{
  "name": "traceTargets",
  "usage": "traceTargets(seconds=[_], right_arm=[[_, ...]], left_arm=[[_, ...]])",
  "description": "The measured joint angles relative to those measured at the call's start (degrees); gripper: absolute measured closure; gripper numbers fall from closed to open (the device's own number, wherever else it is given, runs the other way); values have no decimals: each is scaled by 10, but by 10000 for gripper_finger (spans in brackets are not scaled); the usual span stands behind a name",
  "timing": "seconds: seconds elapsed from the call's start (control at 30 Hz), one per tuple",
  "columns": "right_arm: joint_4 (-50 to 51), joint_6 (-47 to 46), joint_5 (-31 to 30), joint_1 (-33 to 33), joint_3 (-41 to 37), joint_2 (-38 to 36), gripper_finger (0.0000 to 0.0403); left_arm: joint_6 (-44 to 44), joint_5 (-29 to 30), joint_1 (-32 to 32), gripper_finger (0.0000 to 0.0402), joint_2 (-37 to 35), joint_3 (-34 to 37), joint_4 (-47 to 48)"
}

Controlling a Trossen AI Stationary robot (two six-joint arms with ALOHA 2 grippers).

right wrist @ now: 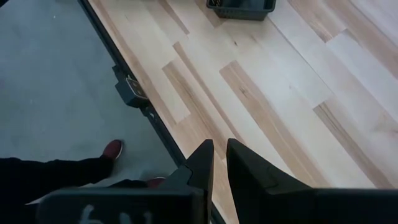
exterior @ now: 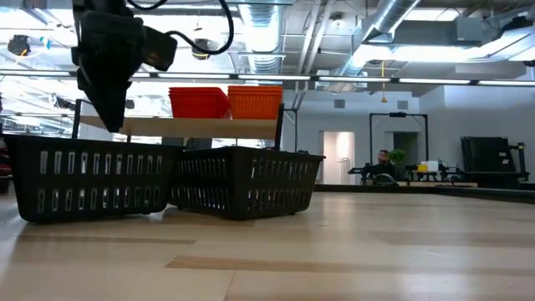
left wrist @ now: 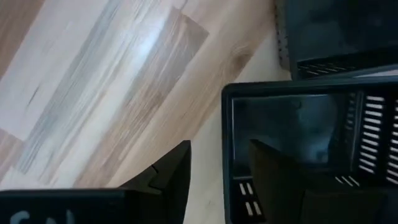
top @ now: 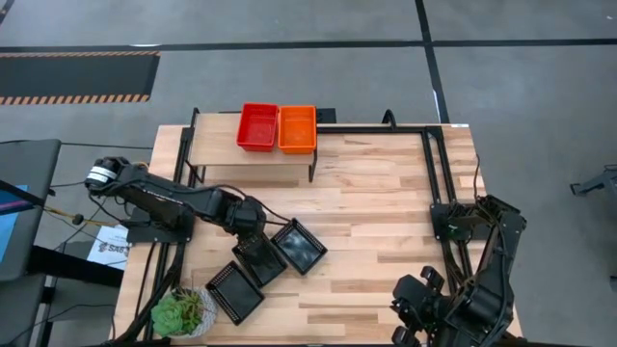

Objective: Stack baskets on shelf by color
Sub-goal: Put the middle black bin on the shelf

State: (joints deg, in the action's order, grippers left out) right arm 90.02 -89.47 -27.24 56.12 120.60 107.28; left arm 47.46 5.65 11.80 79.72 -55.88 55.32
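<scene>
Greenery marks the near left corner of the table [top: 386, 222], where a potted plant [top: 181, 311] sits just beside the nearest of three black baskets [top: 234, 291]. At the near right edge the right tool [top: 413, 310] waits over bare wood, its fingers almost together and holding nothing. One step farther in, the left tool [top: 255, 246] hangs over the middle black basket [top: 260, 258], fingers parted to straddle one wall of it: in the left wrist view one finger [left wrist: 177, 177] is outside the rim and the other inside the basket, neither yet closed on the wall. The third black basket [top: 299, 245] lies just beside the middle one, toward the table's centre. Seen level across the table, two of the black baskets stand side by side beneath the dark left arm. At the far side, the shelf [top: 217, 145] carries a red basket [top: 257, 126] and an orange basket [top: 297, 128], touching side by side at its right end. Beyond the table, a person's red shoe [right wrist: 112, 149] shows on the grey floor.
</scene>
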Motion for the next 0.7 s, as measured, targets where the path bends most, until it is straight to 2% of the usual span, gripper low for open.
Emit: traceTargets(seconds=[0.13,0.33,0.53,0.7], right_arm=[[0,1,0,0,0,0,333],[0,1,0,0,0,0,333],[0,9,1,0,0,0,333],[0,9,1,0,0,0,333]], left_arm=[[20,1,0,253,0,20,-4],[38,-46,2,253,0,73,-93],[37,-51,3,255,0,99,-116],[34,-54,3,296,0,111,-117]])
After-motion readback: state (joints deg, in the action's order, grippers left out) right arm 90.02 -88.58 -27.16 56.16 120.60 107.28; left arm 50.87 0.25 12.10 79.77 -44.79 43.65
